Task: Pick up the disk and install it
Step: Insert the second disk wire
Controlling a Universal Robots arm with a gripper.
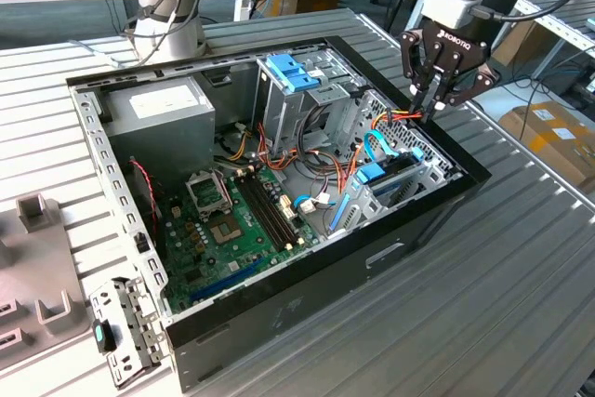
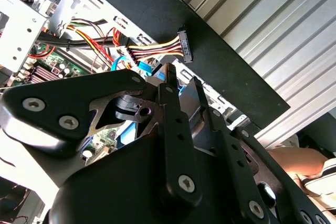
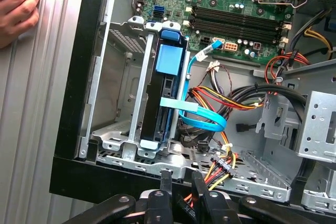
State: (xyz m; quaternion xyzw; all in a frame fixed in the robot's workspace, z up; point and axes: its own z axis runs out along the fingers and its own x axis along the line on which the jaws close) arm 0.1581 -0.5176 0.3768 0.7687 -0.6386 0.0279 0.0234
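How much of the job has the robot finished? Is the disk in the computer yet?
Nearly done, it seems. The disk, with its light-blue rail, already sits upright in a slot of the metal drive bay inside the computer case. The hand holds nothing and hovers above the case's edge. I cannot tell whether the disk is pushed fully home.

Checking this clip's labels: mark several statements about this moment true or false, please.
1. The disk stands on edge in the metal drive bay. True.
2. The tool hangs over the motherboard. False: it hangs over the case's drive bay corner, at the exterior view's right.
3. The computer case is closed. False: it is open, with the board exposed.
4. A person's hand rests on the table beside the case. True.
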